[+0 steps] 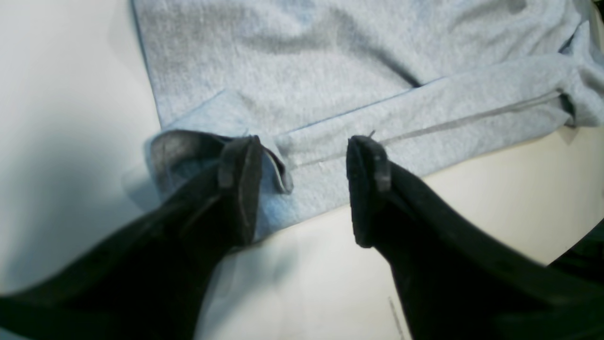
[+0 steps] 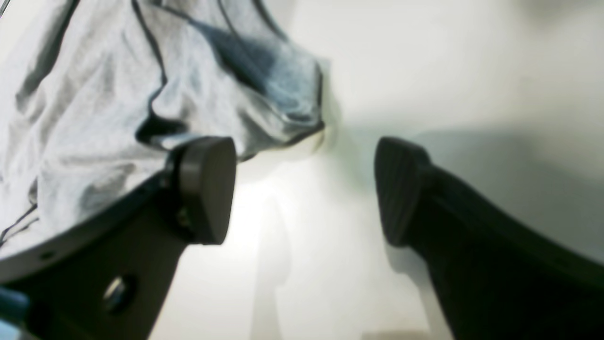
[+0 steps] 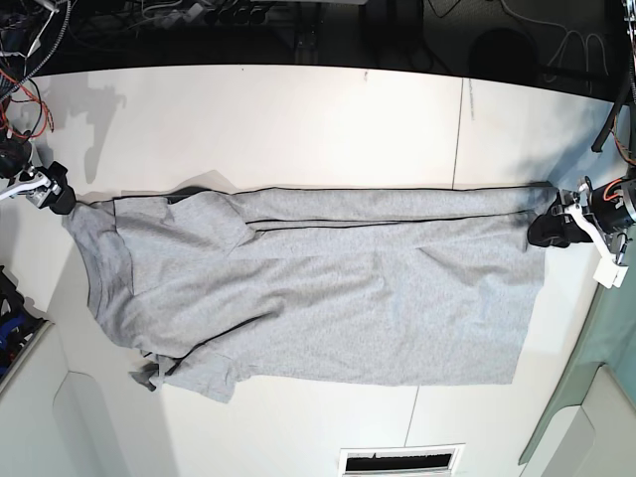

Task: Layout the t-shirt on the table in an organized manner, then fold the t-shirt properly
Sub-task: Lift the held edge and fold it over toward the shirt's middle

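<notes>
Jaws apart — t-shirt point(image 3: 328, 298) stretched between

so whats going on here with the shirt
A two-armed robot is working on a grey t-shirt spread lengthwise across the white table. The left gripper is open at the hem corner, with one finger on a curled-up bit of cloth. The right gripper is open beside the bunched collar end. One long edge is folded over; the near sleeve is still rumpled.

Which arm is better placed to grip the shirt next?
Left. The left gripper straddles the t-shirt hem, jaws open; the right gripper has only table between its fingers.
</notes>
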Controlling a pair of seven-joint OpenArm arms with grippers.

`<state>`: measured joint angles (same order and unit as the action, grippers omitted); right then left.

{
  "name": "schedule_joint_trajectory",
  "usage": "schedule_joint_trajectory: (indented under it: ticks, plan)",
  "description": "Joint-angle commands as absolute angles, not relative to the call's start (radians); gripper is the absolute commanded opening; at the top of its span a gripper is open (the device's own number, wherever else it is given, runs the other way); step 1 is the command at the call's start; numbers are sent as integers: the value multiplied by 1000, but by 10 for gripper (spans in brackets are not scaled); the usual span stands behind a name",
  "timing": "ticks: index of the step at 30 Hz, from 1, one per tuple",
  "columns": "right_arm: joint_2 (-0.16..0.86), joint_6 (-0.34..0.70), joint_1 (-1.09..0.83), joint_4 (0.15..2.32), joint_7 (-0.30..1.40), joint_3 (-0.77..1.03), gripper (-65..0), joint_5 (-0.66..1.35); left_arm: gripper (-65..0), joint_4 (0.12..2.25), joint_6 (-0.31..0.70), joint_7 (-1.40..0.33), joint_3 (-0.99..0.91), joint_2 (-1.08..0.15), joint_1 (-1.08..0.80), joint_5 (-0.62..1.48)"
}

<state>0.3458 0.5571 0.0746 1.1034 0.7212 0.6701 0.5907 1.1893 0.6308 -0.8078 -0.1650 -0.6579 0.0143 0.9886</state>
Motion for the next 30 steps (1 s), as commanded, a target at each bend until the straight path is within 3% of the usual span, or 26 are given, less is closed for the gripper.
schedule_joint_trajectory:
  ticks: [1,7,18,30]
  plan:
    - [368,564,88,1104,691,674,-199,609,-331,1205,640,-794,-175,-681,30,1005]
    - [362,564,118,1032,629,593,-199,609,-331,1205,637,-780,-175,-677,31,964]
    - [350,564,160,999,625,447,-201,636,-331,1194,429,-641,-175,-651,31,707]
    - [292,568,157,1000,633,447,-201,635,-331,1050,406,-627,-176,-568,44,724]
